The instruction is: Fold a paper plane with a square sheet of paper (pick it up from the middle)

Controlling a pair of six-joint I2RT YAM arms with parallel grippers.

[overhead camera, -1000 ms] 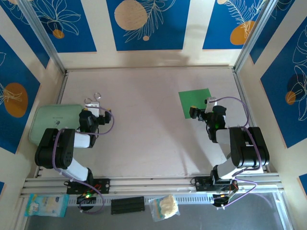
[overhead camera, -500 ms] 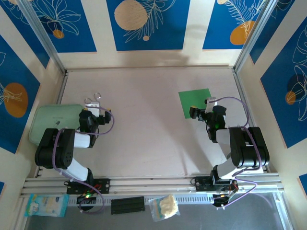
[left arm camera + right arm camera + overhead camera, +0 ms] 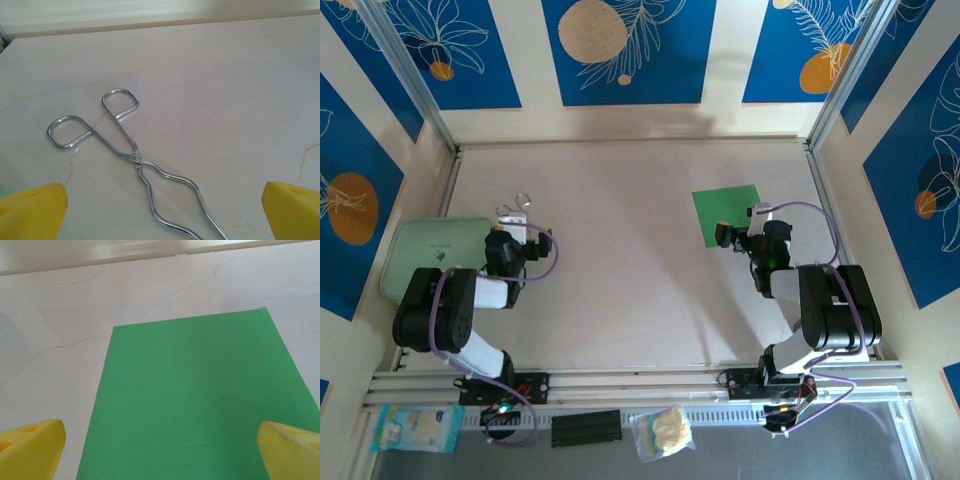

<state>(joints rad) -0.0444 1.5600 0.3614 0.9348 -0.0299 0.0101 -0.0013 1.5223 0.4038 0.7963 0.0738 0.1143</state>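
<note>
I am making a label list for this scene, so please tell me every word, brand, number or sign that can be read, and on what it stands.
No text can be read.
square sheet of paper: plain green, no marks.
metal tongs: no marking seen.
packet at the near left corner: some print, too blurred to read.

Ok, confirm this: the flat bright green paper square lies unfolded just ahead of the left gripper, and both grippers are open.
One thing is wrong: the bright green square sheet of paper lies ahead of the right gripper, not the left, as the right wrist view shows. It is flat and unfolded, and both grippers are open.
</note>
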